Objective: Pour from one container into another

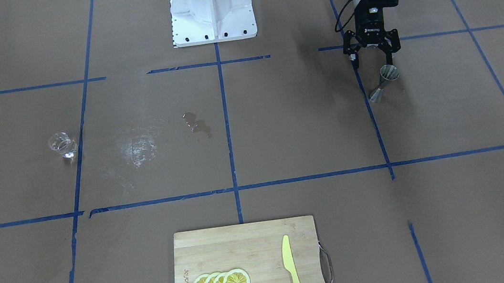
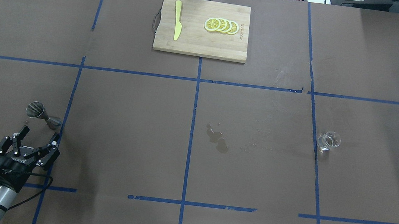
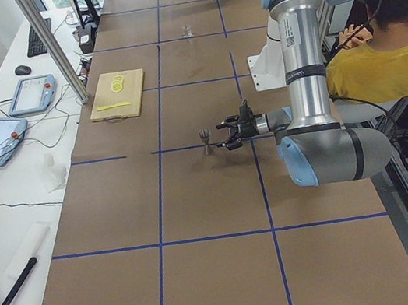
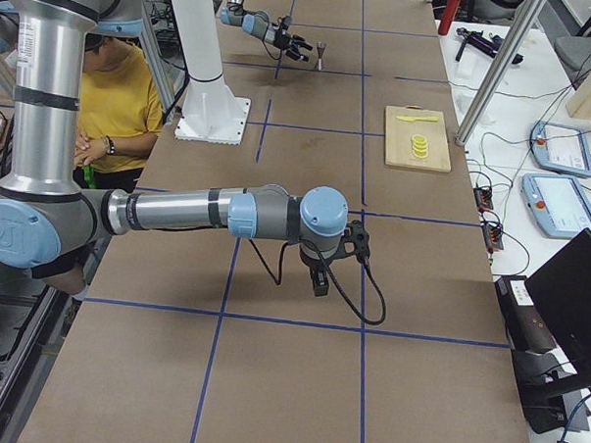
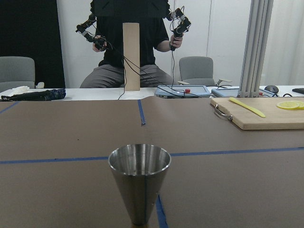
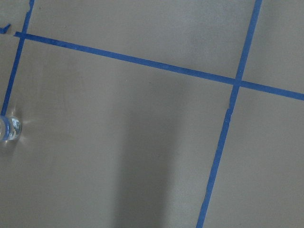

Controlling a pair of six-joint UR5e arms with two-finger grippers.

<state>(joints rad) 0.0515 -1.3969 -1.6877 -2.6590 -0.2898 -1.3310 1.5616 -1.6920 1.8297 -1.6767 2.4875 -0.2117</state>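
While left gripper [image 2: 41,132] hangs spread and empty just short of small silver hourglass steel jigger [image 2: 43,113] standing dead ahead, I'd ease fwd level, centring on waist. Far off to its right sits short clear glass cup [image 2: 328,140]. Right gripper [image 4: 318,281] is empty; can't tell whether it's open or closed.

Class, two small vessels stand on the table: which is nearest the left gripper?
The steel jigger, just ahead of the open left gripper; the clear glass cup stands far away.
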